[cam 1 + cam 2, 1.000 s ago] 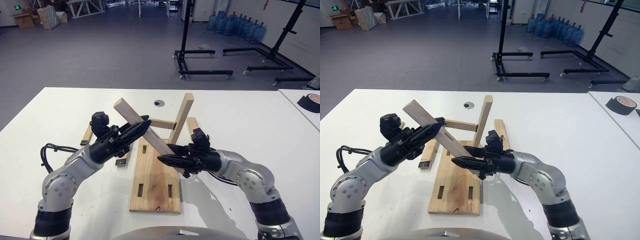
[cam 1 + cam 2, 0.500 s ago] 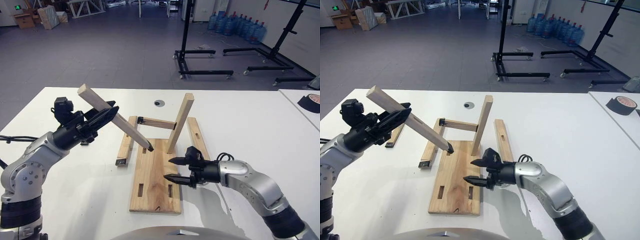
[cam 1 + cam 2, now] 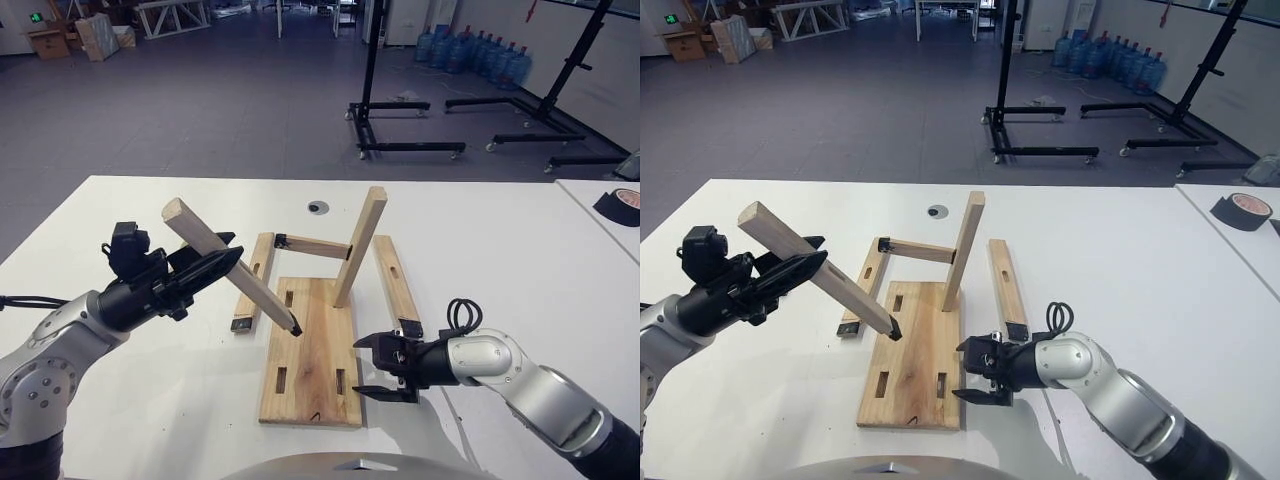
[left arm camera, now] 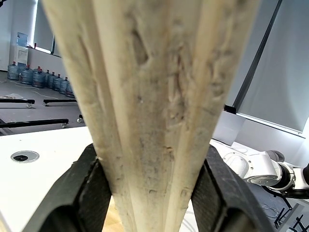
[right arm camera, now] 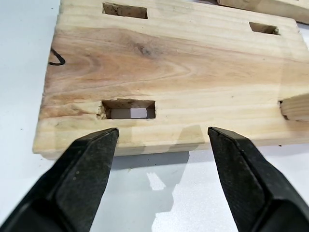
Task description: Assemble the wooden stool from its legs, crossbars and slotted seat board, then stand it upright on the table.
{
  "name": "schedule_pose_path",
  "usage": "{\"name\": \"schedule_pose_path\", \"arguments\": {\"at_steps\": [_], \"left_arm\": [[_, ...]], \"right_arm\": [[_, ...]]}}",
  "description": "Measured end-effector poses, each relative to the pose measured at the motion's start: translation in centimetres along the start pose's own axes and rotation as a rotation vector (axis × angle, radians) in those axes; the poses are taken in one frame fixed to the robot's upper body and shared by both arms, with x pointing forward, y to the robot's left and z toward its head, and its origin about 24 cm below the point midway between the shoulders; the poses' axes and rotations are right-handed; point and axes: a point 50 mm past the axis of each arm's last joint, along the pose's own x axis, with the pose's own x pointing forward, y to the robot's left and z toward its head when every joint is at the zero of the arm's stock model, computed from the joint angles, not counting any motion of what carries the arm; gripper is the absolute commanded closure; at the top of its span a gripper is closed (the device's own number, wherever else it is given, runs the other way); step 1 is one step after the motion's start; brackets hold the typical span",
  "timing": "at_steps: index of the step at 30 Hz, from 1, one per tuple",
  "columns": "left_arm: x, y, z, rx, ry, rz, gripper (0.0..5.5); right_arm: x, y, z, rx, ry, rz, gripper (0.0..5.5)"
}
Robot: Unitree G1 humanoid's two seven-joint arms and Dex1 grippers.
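Left jaws clamped on long pale wooden leg (image 3: pixel 268 303), right jaws agape beside slotted seat board (image 3: pixel 310 350): aim tip squarely into slot (image 3: pixel 288 297).

On table (image 3: pixel 520 240): seat board (image 3: pixel 312 372), leg (image 3: pixel 361 245) upright atop.

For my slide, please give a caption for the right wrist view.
Open right gripper facing an edge of the slotted seat board, flat on the white table.

The seat board (image 5: pixel 183 72) before the right gripper (image 5: pixel 162 133) is pale, matt wood with clear grain. The leg (image 4: pixel 154 96) in the left gripper (image 3: pixel 228 258) is rough, fibrous wood. The fingers (image 5: pixel 82 179) are matt black, and the worktop (image 5: pixel 24 72) is smooth white.
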Motion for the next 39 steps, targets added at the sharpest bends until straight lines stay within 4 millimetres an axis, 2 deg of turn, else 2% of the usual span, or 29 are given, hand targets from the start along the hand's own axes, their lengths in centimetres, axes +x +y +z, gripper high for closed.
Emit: {"name": "schedule_pose_path", "arguments": {"at_steps": [3, 6, 8, 15, 33, 39], "left_arm": [[-0.1, 0.0, -0.1, 0.001, 0.002, 0.009, 3.46], [-0.1, 0.0, -0.2, -0.004, -0.006, 0.013, 3.46], [-0.2, 0.0, -0.3, -0.007, -0.009, 0.014, 3.46], [-0.1, -0.1, -0.4, -0.017, -0.018, 0.011, 3.46], [0.0, -0.7, -1.0, -0.032, -0.018, 0.024, 3.46], [0.7, -0.4, -1.0, -0.035, -0.006, -0.018, 3.46]], "right_arm": [[0.1, -0.4, 0.8, -0.006, -0.050, -0.026, 2.10], [-0.1, -1.1, 2.4, -0.106, -0.099, -0.055, 2.10], [-0.2, -1.2, 2.8, -0.148, -0.094, -0.064, 2.10], [0.8, -0.2, 1.9, -0.263, 0.030, 0.024, 2.10], [1.1, -0.4, 2.7, -0.358, -0.008, 0.032, 2.10], [1.9, -0.5, 2.1, -0.359, 0.007, 0.021, 2.10]]}}
